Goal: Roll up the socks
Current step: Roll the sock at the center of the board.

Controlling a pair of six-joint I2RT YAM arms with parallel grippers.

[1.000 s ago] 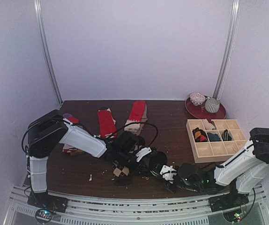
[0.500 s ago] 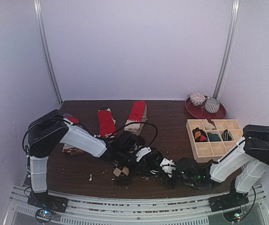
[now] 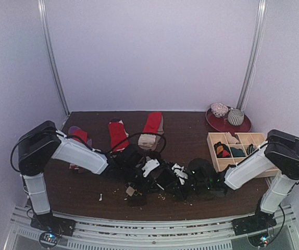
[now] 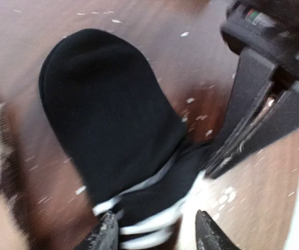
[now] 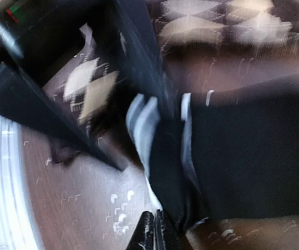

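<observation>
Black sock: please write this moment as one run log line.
black sock flat | left claw straddles its striped cuff | right claw shut beside cuff | argyle sock adjacent

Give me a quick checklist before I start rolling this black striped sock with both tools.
1. The black striped sock lies flat on the table: ok.
2. The left tool straddles the striped cuff: ok.
3. The left tool is clamped on the cuff: cannot tell.
4. The right tool holds fabric: cannot tell. Its fingertips are together at the sock's edge.
5. Room between the two tools: not ok, both crowd the cuff.
6. The argyle sock is clear of the roll: not ok, it lies right beside the black one.
</observation>
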